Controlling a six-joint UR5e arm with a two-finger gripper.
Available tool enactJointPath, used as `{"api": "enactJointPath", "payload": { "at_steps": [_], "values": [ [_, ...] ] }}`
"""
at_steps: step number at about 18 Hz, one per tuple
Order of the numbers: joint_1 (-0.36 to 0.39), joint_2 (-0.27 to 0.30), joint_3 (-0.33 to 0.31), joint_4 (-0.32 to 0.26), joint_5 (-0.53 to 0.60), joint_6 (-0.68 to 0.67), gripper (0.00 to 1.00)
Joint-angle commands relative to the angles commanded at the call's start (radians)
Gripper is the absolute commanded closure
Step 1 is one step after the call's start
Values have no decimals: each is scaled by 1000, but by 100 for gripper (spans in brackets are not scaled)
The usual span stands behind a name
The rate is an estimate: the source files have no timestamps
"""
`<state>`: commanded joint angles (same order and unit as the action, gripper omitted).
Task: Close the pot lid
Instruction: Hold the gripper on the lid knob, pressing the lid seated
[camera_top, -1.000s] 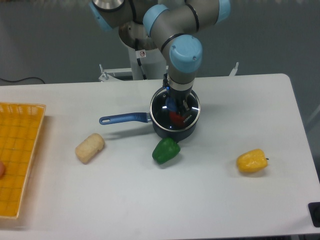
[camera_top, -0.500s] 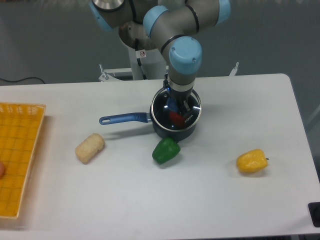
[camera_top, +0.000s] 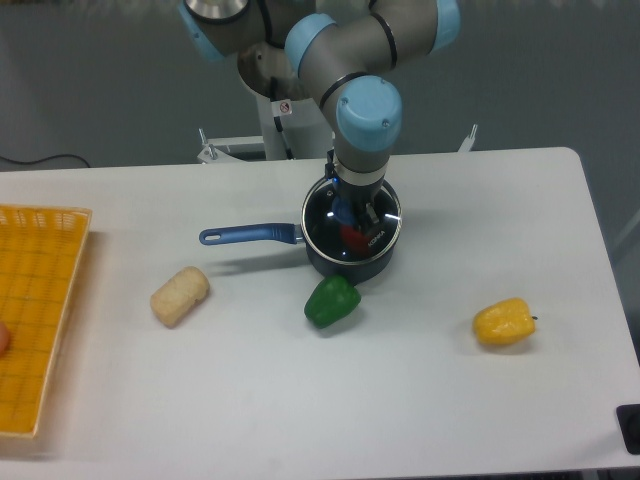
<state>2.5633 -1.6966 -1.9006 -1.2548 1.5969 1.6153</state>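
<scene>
Glass, silver-rimmed round pot lid (camera_top: 352, 222) sits over the small dark navy pot (camera_top: 349, 258) mid-bench (camera_top: 430, 390), the hand (camera_top: 356, 212) at its knob; whether clenched I cannot tell. Best to centre the rim, lower gently, and release only once seated.

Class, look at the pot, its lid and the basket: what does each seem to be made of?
Pot: probably dark enamelled or coated metal, with a matte wall.
Pot lid: apparently clear glass in a thin silvery metal rim; something red shows through.
Basket: likely yellow plastic, moulded as an open grid.
</scene>
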Motion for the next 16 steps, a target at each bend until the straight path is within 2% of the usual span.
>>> {"api": "enactJointPath", "payload": {
  "at_steps": [6, 7, 16],
  "values": [
    [-5, -3, 14, 0, 3, 2, 47],
    [-5, -3, 15, 0, 3, 2, 41],
    [-17, -12, 15, 0, 43, 2, 39]
  ]
}}
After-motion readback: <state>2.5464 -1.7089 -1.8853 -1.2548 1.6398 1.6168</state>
